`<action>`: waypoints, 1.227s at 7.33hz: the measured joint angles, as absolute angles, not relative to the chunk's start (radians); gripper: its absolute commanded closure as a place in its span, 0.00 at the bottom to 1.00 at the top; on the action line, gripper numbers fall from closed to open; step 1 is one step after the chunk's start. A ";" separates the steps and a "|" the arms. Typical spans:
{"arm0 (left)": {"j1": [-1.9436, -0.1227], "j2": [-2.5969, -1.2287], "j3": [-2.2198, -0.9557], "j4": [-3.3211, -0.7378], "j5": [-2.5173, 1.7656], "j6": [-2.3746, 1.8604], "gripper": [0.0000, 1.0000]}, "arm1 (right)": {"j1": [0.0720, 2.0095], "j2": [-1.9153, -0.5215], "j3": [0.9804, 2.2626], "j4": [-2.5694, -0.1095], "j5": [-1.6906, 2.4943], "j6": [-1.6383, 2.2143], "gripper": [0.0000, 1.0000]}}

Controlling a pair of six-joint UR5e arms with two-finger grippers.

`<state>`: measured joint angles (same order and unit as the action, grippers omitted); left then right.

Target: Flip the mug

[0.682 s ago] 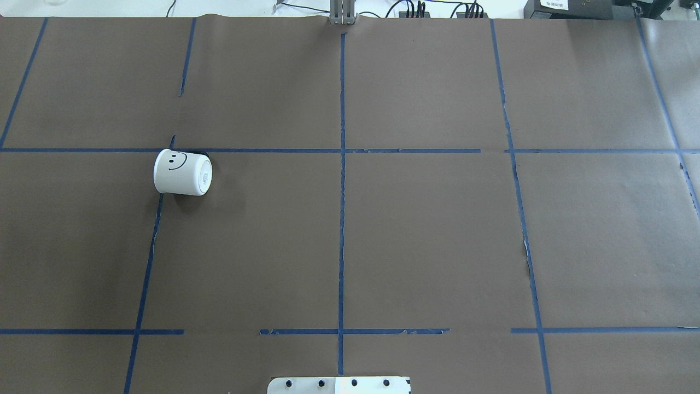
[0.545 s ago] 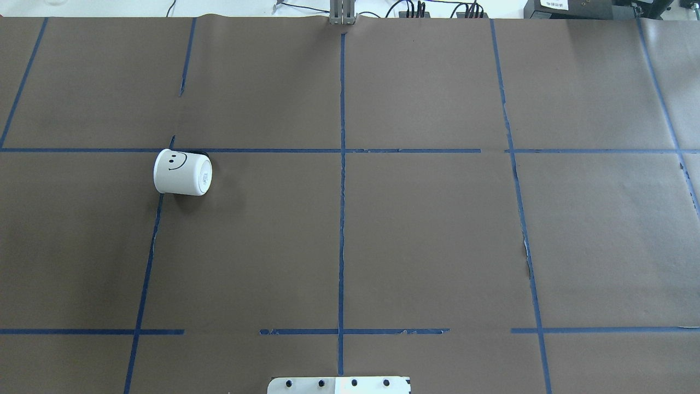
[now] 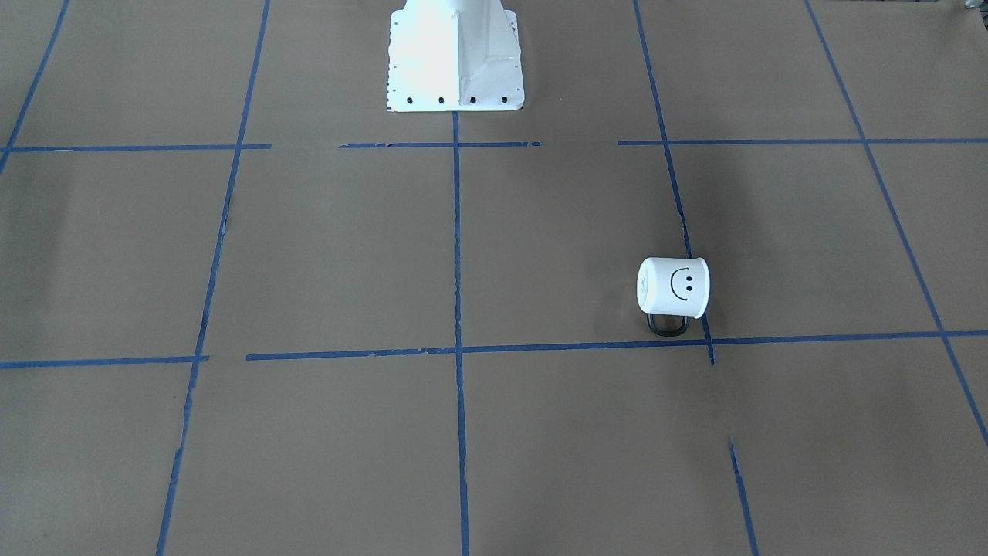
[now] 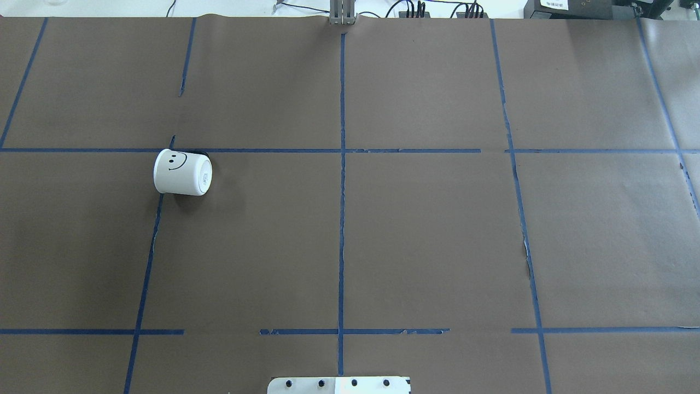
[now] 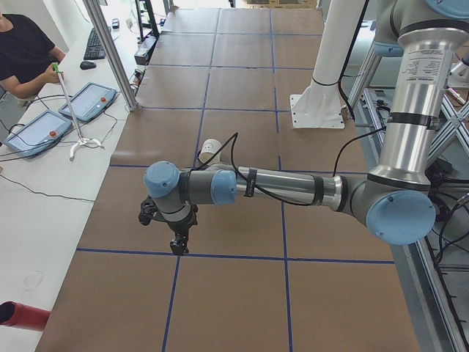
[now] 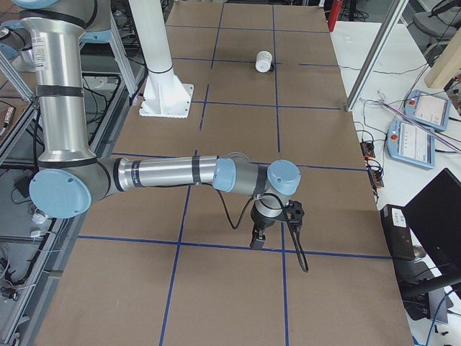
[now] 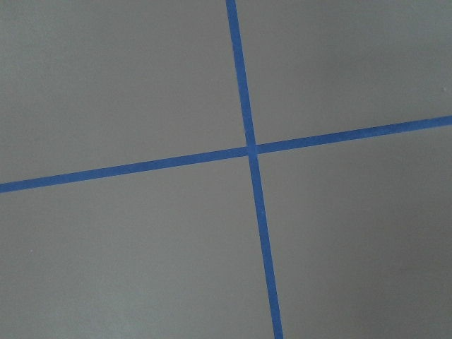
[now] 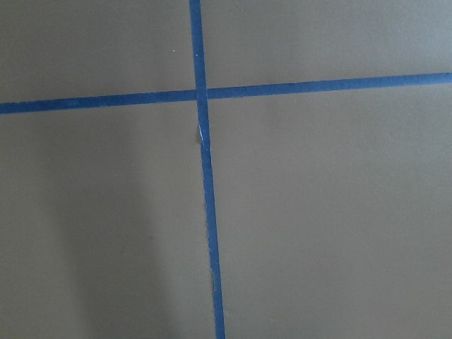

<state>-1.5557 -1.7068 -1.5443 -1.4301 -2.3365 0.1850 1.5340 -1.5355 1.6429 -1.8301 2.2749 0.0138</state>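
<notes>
Mug (image 4: 182, 173) unmoved, on side; base label unreadable; left, right jaws: open.

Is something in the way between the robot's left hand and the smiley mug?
No, nothing that shows. Between the left gripper and the mug, which lies on its side, there is only flat brown paper with blue tape lines.
</notes>
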 measured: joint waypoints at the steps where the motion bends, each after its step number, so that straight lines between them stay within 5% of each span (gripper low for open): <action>1: -1.556 -1.718 -1.544 -1.451 -2.340 0.185 0.00 | 1.534 -1.535 1.643 -1.830 2.275 0.014 0.00; 9: -1.364 -1.730 -1.479 -2.154 -2.507 -0.331 0.00 | 1.534 -1.535 1.643 -1.830 2.275 0.014 0.00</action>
